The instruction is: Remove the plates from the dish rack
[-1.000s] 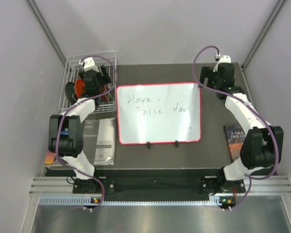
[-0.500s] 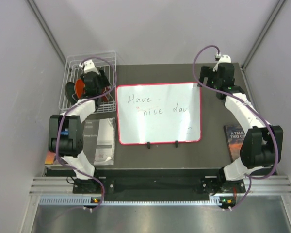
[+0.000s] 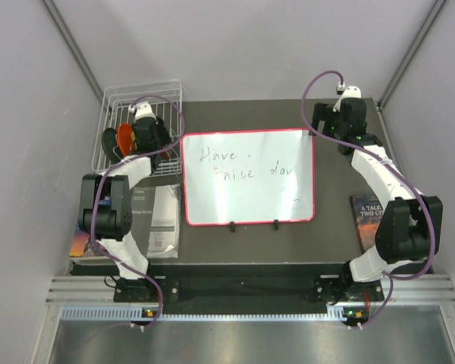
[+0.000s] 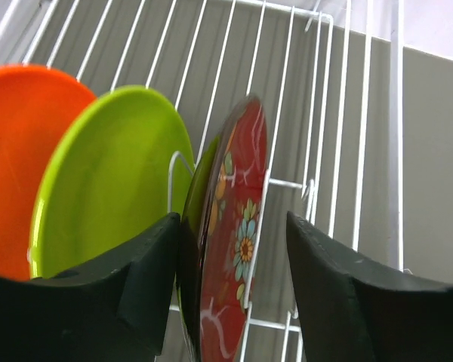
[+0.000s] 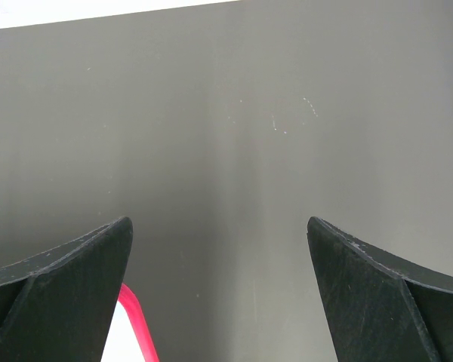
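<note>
The dish rack stands at the upper left of the overhead view, on the far left corner of the table, just beside the whiteboard; the plates stand on edge inside it, between the white prongs. From above, an orange plate, a dark plate at its left and slivers of the green and red plates show, and the colour of the dark 1 is hard to tell; the arm covers the rest.

The left gripper reaches down into the rack. In the left wrist view its 2 black fingers straddle the red plate, which carries pale flower markings and fills the centre of the frame. The left finger sits against or very close to the plate's near rim, while a sliver of rack wire shows between the plate and the right finger, so the jaws stand partly open around the plate and do not clamp it. A lime green plate stands left of the red 1, and the orange plate fills the left edge; a greenish rim hugs the red plate's left side.

The right gripper hangs over bare table at the upper right of the overhead view, its fingers spread wide with nothing between them; the whiteboard's red edge shows at the lower left of its view.

A booklet lies near the left arm; a book lies near the right arm.
</note>
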Robot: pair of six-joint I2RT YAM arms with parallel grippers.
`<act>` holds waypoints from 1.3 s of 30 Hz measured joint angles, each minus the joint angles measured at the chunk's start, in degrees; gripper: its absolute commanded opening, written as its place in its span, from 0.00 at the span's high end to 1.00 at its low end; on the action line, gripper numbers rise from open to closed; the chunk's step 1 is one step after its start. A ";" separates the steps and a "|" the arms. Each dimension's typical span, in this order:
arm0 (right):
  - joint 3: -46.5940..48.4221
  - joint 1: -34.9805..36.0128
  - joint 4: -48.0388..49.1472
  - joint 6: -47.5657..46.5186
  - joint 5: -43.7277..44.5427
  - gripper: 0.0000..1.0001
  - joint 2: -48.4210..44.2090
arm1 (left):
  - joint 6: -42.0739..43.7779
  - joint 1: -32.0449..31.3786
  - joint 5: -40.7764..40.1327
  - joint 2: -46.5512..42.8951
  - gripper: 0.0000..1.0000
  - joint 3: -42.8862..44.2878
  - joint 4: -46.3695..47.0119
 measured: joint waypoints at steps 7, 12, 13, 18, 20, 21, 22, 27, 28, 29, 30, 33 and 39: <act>0.00 0.00 0.00 0.09 0.00 0.00 0.00 | 1.64 0.15 -1.18 0.13 0.98 -1.18 -0.55; 0.00 0.00 0.02 0.35 -0.13 0.00 0.00 | 1.75 0.26 -1.09 0.07 1.00 -1.29 -0.66; 0.00 0.00 0.02 0.37 -0.17 0.00 0.00 | 1.81 0.24 -1.16 0.04 1.00 -1.29 -0.68; 0.00 0.00 0.02 0.44 -0.20 0.00 0.00 | 2.69 0.13 -1.49 -0.04 1.00 -0.79 -1.46; 0.00 0.00 0.02 0.46 -0.26 0.00 0.00 | 4.13 -0.11 -1.92 -0.04 1.00 0.46 -3.15; 0.00 0.00 0.02 0.46 -0.31 0.00 0.00 | 5.16 -0.28 -2.45 -0.04 1.00 1.27 -3.85; 0.00 0.00 0.04 0.52 -0.39 0.00 0.00 | 6.05 -0.50 -2.93 -0.04 1.00 2.03 -4.44; 0.00 0.00 0.04 0.85 -0.63 0.00 0.00 | 11.13 -1.73 -5.88 -0.42 1.00 5.46 -4.94; 0.00 0.00 0.07 0.87 -0.63 0.00 0.00 | 11.80 -1.92 -6.14 -0.85 1.00 5.55 -5.05; 0.00 0.00 0.07 0.87 -0.63 0.00 0.00 | 12.44 -2.14 -6.49 -1.38 1.00 5.55 -5.29; 0.00 0.00 0.07 0.87 -0.63 0.00 0.00 | 12.96 -2.38 -6.84 -2.01 1.00 5.55 -5.66; 0.00 0.00 0.07 0.87 -0.72 0.00 0.00 | 13.99 -2.58 -7.34 -4.24 1.00 5.55 -6.12; 0.76 0.00 -0.28 1.05 -2.80 0.00 0.00 | 12.44 -2.36 -5.03 -10.08 1.00 7.78 -9.14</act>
